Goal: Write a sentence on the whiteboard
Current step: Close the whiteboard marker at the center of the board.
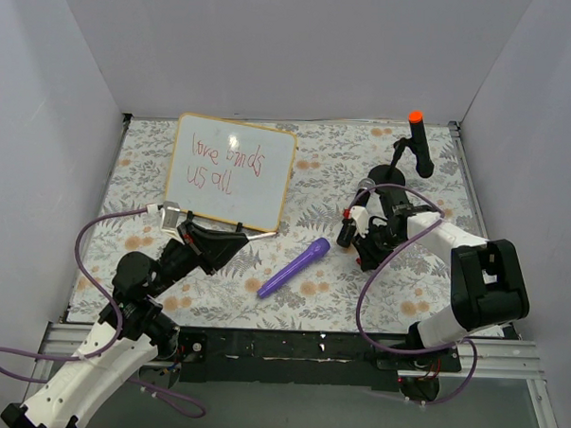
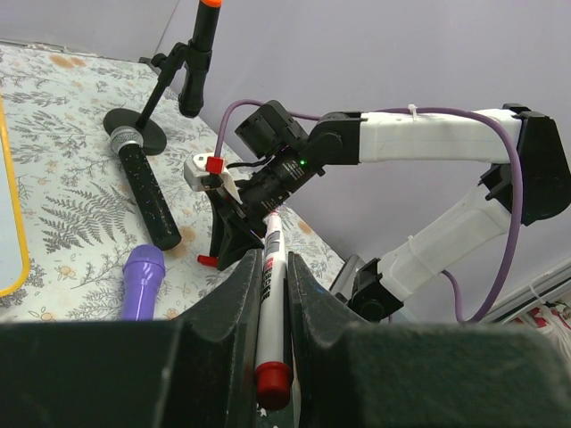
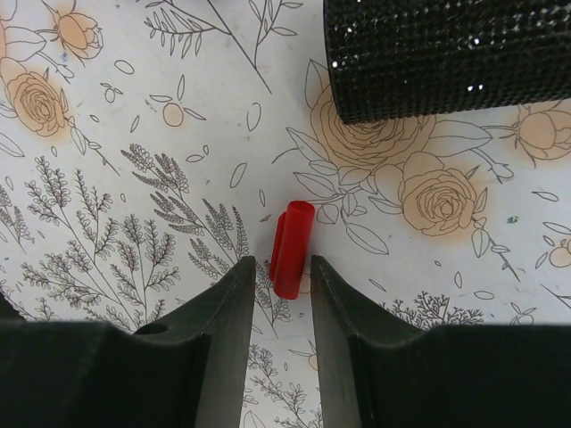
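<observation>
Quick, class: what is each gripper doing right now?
Left gripper: shut on the marker.
Right gripper: open, straddling the red cap, not yet gripping it.

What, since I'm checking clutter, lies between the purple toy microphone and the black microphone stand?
A black glittery grey-headed microphone, lying flat; the left wrist view shows it.

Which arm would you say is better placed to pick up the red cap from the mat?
Right: the right gripper straddles the cap; the left gripper is shut on the marker.
</observation>
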Controlling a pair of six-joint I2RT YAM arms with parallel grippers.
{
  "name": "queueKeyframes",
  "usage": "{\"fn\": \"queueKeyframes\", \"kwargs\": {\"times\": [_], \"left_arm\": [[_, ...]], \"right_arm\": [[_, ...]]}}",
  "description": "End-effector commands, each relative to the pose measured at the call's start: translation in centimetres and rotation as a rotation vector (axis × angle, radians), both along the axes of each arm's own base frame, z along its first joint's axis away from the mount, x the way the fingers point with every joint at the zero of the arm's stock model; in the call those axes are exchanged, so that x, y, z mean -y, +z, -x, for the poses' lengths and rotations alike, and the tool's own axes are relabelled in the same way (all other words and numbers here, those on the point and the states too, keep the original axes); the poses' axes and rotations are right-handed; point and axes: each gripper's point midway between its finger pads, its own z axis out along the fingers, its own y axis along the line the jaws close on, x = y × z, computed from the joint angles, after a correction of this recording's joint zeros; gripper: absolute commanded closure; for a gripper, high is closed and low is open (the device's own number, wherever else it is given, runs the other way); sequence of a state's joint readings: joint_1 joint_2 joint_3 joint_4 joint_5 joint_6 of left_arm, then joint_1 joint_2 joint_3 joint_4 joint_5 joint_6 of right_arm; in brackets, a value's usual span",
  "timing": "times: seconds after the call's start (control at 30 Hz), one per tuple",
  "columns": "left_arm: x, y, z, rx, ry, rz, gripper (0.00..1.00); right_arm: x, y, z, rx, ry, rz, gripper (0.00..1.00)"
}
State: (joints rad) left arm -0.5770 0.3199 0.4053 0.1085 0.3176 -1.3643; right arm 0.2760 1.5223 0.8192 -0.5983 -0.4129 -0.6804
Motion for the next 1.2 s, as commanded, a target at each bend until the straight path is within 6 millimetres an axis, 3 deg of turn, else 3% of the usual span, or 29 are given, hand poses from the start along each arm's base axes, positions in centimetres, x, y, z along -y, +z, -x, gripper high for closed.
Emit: {"fn": "queueKeyframes", "kwargs": {"times": [0.0,0.17,0.3,0.57,0.87,0.97,1.17], "left_arm": [[0.0,-0.1,-0.2,0.013,0.006,0.004,1.00],[0.5,-1.1,-0.2,-0.010,-0.026,0.026,1.00],[0.9,-1.9,-0.1,-0.037,-0.054,0.043,1.00],[1.4,-2.9,-0.2,-0.081,-0.074,0.045,1.00],[2.4,-5.2,-0.3,-0.152,-0.129,0.054,1.00],[2.9,-5.8,-0.2,-0.178,-0.155,0.064,1.00],[4.0,-7.7,-0.3,-0.241,-0.216,0.035,1.00]], "right_arm": [[0.4,0.0,-1.1,0.047,-0.007,0.052,0.62],[1.1,-0.8,-0.5,0.046,-0.003,0.096,0.66],[1.1,-1.1,-0.3,0.039,0.004,0.102,0.78],[1.4,-1.8,-0.1,0.068,0.019,0.150,0.67],[1.3,-2.5,1.2,0.061,0.048,0.146,0.94],[0.5,-1.9,1.3,0.067,0.059,0.099,0.99],[-1.1,0.2,1.5,0.107,0.115,-0.020,0.99]]}}
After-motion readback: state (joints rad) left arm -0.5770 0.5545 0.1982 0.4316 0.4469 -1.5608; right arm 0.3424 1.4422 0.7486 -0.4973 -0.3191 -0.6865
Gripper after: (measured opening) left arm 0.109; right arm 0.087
